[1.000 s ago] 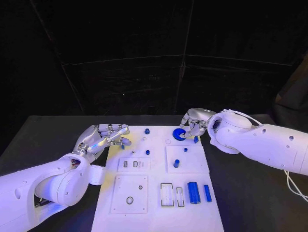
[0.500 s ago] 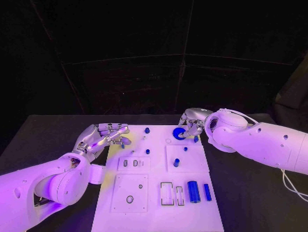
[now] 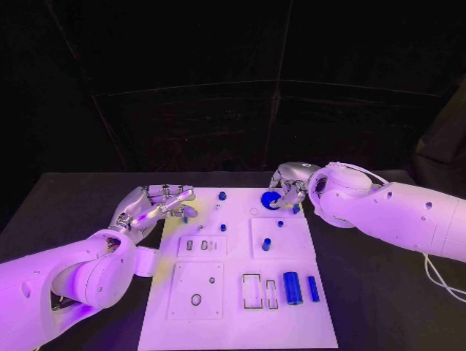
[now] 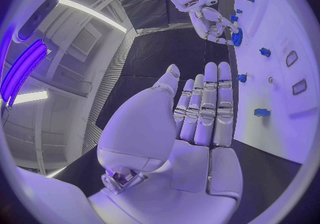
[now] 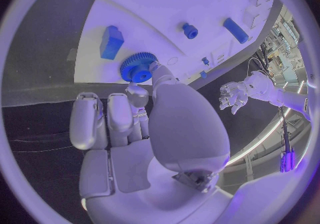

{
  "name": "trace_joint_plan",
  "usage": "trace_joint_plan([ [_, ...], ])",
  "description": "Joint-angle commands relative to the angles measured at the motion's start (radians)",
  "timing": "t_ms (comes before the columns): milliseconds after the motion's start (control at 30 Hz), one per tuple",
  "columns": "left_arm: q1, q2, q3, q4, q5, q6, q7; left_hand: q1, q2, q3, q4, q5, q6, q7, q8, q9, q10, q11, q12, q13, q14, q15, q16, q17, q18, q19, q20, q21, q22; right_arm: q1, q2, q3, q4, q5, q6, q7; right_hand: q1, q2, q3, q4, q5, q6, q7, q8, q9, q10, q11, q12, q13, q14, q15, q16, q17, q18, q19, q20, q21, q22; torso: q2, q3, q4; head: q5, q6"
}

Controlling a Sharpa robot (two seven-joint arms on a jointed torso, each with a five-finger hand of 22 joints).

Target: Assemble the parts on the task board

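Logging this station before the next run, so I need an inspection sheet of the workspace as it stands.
Surface: black table, bare around the board.
Job's things: white task board; blue gear at its far end; blue cylinder and blue bar lying near its right edge.
Clutter: nothing seen.
Hands: right hand pinches the gear; left hand holds nothing, at the board's left edge.
Cables: white cable beside the right arm.
Surroundings: black curtain.

A black table (image 3: 74, 197) stands before a black curtain backdrop (image 3: 243, 88) hung in creased panels. The left wrist view shows a pale ceiling with a long light strip (image 4: 93, 12) and a glowing violet lamp (image 4: 23, 69).
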Motion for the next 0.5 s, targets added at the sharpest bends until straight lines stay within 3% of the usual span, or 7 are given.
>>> trace_joint_plan([
  [33, 0.001, 0.001, 0.001, 0.000, -0.005, 0.014, 0.003, 0.007, -0.001, -0.001, -0.006, -0.003, 0.002, 0.003, -0.005, -0.001, -0.003, 0.004, -0.006, -0.001, -0.005, -0.002, -0.005, 0.001, 0.012, -0.005, 0.001, -0.006, -0.001, 0.000, 0.000, -0.001, 0.001, -0.020, 0.025, -0.009, 0.020, 0.006, 0.014, -0.006, -0.005, 0.011, -0.003, 0.011, 0.002, 0.008, -0.001, 0.008, 0.007, 0.012, -0.001, 0.004, 0.001, -0.012, 0.007, 0.000, 0.005, 0.002, 0.000, -0.0003, 0.0004, -0.001, 0.000],
  [100, 0.001, 0.001, 0.001, 0.000, -0.005, 0.014, 0.003, 0.007, -0.001, -0.001, -0.006, -0.003, 0.002, 0.003, -0.005, -0.001, -0.003, 0.004, -0.006, -0.001, -0.005, -0.002, -0.005, 0.001, 0.012, -0.005, 0.001, -0.006, -0.001, 0.000, -0.001, -0.001, 0.002, -0.022, 0.019, -0.009, 0.031, 0.017, 0.025, -0.011, -0.016, 0.022, -0.004, 0.020, 0.004, 0.009, -0.003, 0.012, 0.012, 0.013, -0.002, 0.005, 0.002, -0.012, 0.008, -0.001, 0.006, 0.004, -0.001, -0.0005, 0.0006, -0.001, -0.002],
  [200, 0.001, 0.001, 0.001, 0.000, -0.005, 0.014, 0.003, 0.009, 0.000, -0.001, -0.009, -0.003, 0.003, 0.002, -0.005, -0.001, -0.003, 0.004, -0.006, -0.001, -0.005, -0.002, -0.005, 0.002, 0.012, -0.005, 0.001, -0.006, -0.001, 0.000, -0.001, -0.001, 0.005, -0.029, -0.001, -0.006, 0.059, 0.046, 0.074, -0.023, -0.101, 0.045, -0.007, 0.034, 0.007, 0.015, -0.006, 0.028, 0.033, 0.013, -0.006, 0.008, 0.004, -0.013, 0.011, -0.005, 0.008, 0.010, -0.001, -0.0006, 0.0006, -0.002, -0.001],
  [333, 0.001, 0.001, 0.001, 0.000, -0.005, 0.014, 0.003, 0.009, 0.000, -0.001, -0.009, -0.003, 0.003, 0.002, -0.005, -0.001, -0.003, 0.004, -0.006, -0.001, -0.005, -0.002, -0.005, 0.002, 0.012, -0.005, 0.001, -0.006, -0.001, 0.000, -0.001, -0.001, 0.011, -0.049, -0.046, 0.006, 0.072, 0.058, 0.118, -0.034, -0.113, 0.075, -0.015, 0.047, 0.011, 0.019, -0.013, 0.036, 0.045, 0.014, -0.010, 0.010, 0.007, -0.015, 0.016, -0.008, 0.012, 0.019, -0.001, -0.0010, 0.0007, -0.001, -0.001],
  [500, 0.001, 0.002, 0.001, 0.000, -0.005, 0.014, 0.003, 0.009, 0.000, -0.001, -0.009, -0.003, 0.003, 0.002, -0.005, -0.001, -0.003, 0.004, -0.006, -0.001, -0.005, -0.002, -0.005, 0.002, 0.012, -0.005, 0.001, -0.006, -0.001, -0.001, -0.002, -0.001, 0.029, -0.071, -0.115, 0.030, 0.066, 0.055, 0.154, -0.038, -0.110, 0.101, -0.022, 0.050, 0.014, 0.026, -0.019, 0.046, 0.058, 0.015, -0.015, 0.013, 0.011, -0.018, 0.027, -0.012, 0.019, 0.037, -0.001, -0.0003, 0.0007, 0.000, -0.002],
])
